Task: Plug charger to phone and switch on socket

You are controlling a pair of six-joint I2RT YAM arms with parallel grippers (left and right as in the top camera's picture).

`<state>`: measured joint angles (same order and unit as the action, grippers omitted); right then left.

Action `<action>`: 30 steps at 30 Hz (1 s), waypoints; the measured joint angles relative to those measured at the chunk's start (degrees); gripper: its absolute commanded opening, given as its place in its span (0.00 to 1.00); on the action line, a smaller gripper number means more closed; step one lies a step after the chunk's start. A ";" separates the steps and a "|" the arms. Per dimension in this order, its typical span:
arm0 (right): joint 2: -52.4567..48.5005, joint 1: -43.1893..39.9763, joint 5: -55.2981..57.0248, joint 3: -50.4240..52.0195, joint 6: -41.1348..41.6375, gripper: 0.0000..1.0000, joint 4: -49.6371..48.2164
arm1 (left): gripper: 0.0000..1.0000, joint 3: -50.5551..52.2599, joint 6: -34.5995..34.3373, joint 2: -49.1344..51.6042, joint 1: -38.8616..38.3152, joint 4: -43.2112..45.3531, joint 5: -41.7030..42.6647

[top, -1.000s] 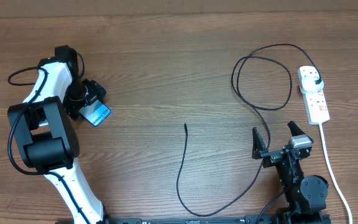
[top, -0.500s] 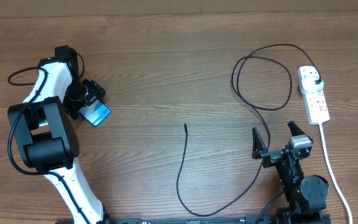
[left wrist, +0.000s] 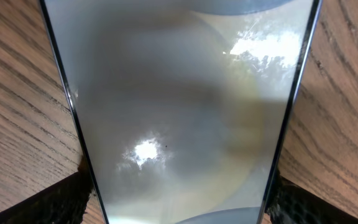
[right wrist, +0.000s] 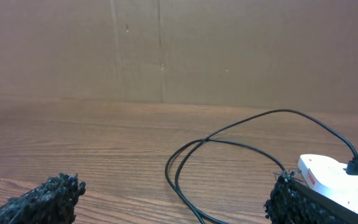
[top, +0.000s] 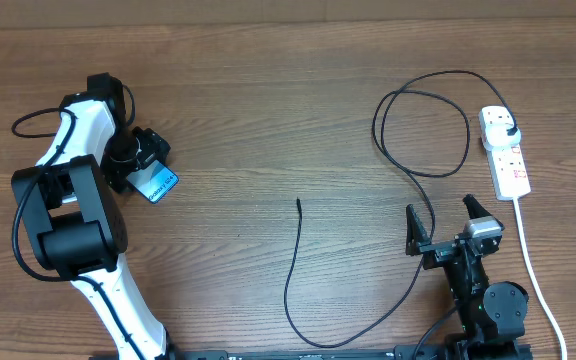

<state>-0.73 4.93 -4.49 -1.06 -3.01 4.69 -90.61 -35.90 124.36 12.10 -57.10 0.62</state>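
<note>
Left gripper [top: 144, 161] is open around the phone [top: 156, 184] on the left; right gripper [top: 446, 222] stands open (nothing inside). Next, it should grab the charger [top: 299, 215] tip.

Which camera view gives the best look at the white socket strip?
The overhead view: the socket lies whole and unblocked at the right of the picture. The right wrist view catches only one end at its lower right edge, partly behind a gripper finger. The left wrist view is filled by the phone and shows no socket.
</note>
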 measured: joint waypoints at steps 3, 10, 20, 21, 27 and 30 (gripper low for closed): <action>0.00 0.00 -0.02 0.00 -0.02 1.00 0.00 | 0.93 0.00 0.00 0.00 0.00 0.37 -0.15; 0.00 0.00 0.00 0.00 0.00 1.00 0.00 | 0.93 0.00 0.00 0.00 0.00 0.59 -0.35; 0.00 0.00 0.00 0.00 -0.02 1.00 0.00 | 0.89 0.00 -0.02 0.00 0.00 0.66 -0.42; 0.00 0.00 0.00 0.00 -0.02 1.00 0.00 | 0.89 0.00 -0.02 0.00 0.00 0.63 -0.42; 0.00 0.00 -0.02 0.00 0.00 1.00 0.02 | 0.89 0.00 -0.02 0.00 0.00 0.57 -0.37; 0.00 0.00 0.00 0.00 -0.04 1.00 0.00 | 0.89 0.00 -0.02 0.00 0.00 0.55 -0.37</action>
<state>-0.73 4.93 -4.49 -1.06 -3.05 4.69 -90.61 -35.92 124.36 12.10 -56.55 0.25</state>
